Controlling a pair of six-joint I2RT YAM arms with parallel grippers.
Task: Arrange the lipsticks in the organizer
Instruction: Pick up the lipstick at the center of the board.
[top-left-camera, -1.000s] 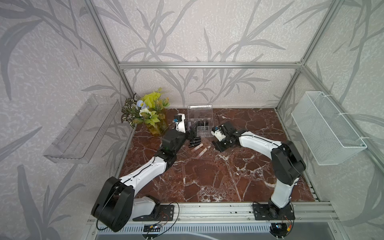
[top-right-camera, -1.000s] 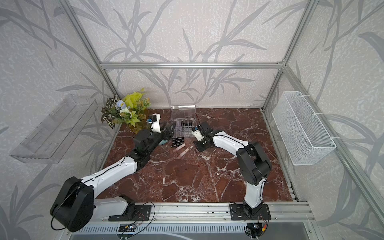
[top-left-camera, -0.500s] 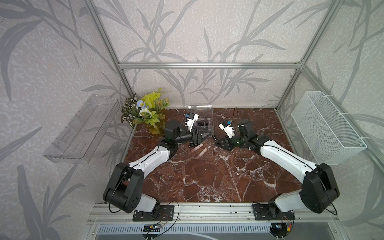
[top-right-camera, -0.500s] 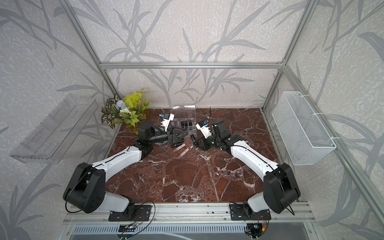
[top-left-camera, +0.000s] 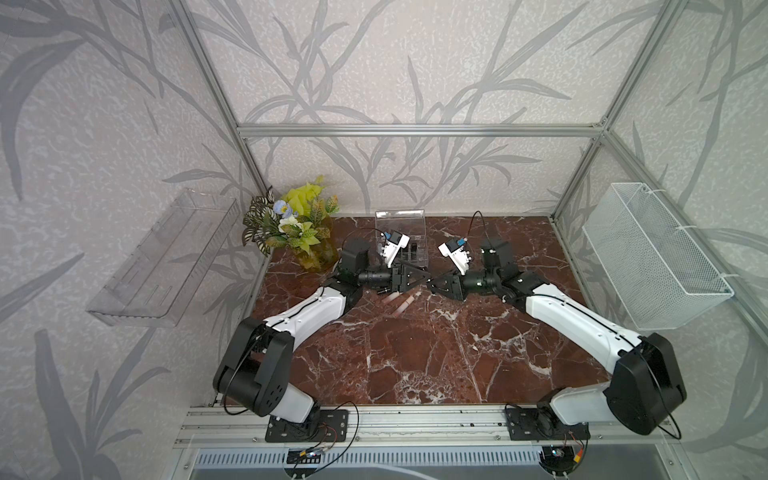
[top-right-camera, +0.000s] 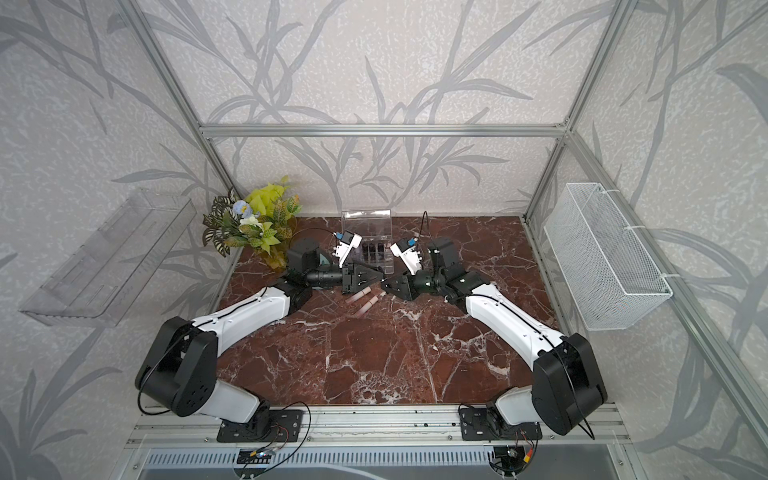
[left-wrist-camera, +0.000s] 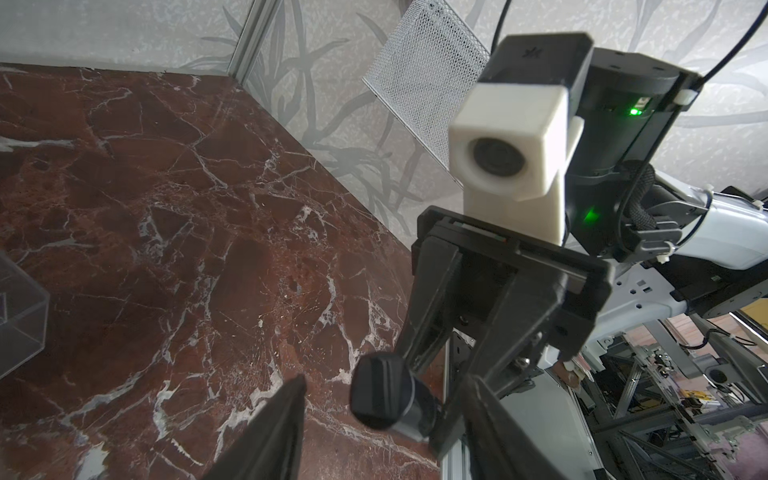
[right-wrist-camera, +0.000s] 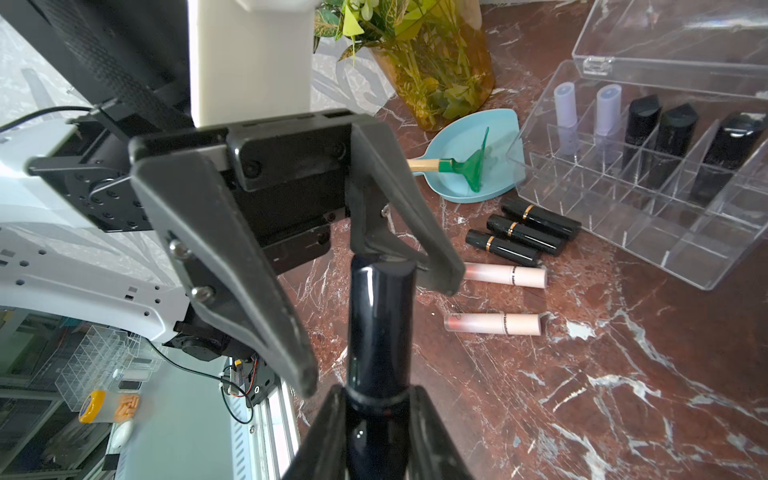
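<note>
The right gripper (top-left-camera: 433, 285) clamps a glossy black lipstick tube (right-wrist-camera: 380, 332). The open left gripper (top-left-camera: 424, 279) straddles its free end.

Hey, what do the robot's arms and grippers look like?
The left arm and right arm have white shells, black joints and thin black cables. The left gripper and right gripper are black, with tapered triangular fingers and white boxy camera mounts.
</note>
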